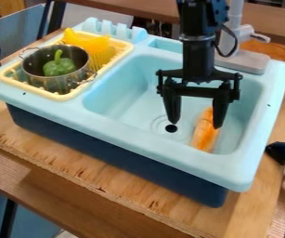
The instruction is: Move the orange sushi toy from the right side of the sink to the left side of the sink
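Observation:
Over the basin of the light blue toy sink [126, 97], the black gripper [195, 124] hangs down with its two fingers spread, open and holding nothing. An orange carrot-like thing [204, 135] lies in the basin toward its front right, close to the gripper's finger on the right of the picture, which overlaps its upper end; whether they touch I cannot tell. The dark drain hole [171, 128] shows just below the fingertip on the left of the picture. On the left, a metal pot [38, 76] with a green pepper [59, 66] inside stands in a pale yellow rack [62, 97].
A yellow object [90, 42] lies in the rack behind the pot. The grey faucet base [247, 60] stands behind the basin at right. The sink unit rests on a wooden board [116, 190]. Dark blue parts [283, 152] jut in at the right edge.

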You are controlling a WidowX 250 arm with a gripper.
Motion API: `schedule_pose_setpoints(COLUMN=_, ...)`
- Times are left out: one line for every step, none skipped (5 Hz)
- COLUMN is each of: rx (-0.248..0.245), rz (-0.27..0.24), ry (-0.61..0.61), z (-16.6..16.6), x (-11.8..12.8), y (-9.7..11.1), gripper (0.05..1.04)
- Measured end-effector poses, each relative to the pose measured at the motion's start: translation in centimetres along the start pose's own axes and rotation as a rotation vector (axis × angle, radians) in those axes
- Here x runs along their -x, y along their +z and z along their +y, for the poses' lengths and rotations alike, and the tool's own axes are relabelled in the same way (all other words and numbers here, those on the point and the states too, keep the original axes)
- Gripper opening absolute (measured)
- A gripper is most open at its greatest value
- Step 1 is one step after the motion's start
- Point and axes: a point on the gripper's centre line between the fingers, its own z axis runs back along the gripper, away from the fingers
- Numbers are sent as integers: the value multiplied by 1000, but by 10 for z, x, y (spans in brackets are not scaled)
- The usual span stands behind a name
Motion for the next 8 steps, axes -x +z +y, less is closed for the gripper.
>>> schedule_pose_setpoints(rx=20, rz=21, ry=28, z=0, x=-1, y=-13, gripper=1001)
schedule_pose_setpoints(rx=24, rz=52, ry=39, z=-6, x=-5, y=-27, gripper=1001)
schedule_pose_setpoints(rx=22, rz=74, ry=19, z=-14, x=-5, y=-35, gripper=999)
schedule_pose_setpoints(rx=6, rz=97, ry=23, z=-22, x=-8, y=-39, gripper=935)
schedule_pose_setpoints(rx=-44, rz=117, ry=28, z=-21, x=-3, y=-38, gripper=655)
schedule_pose_setpoints(rx=-129, rz=129, ry=7, z=-16, x=11, y=-27, gripper=598)
schedule_pose_setpoints(rx=-153, rz=36, ry=2, z=-14, x=19, y=16, gripper=598)
schedule_pose_setpoints(rx=-174, rz=6, ry=-31, z=-8, x=29, y=40, gripper=598)
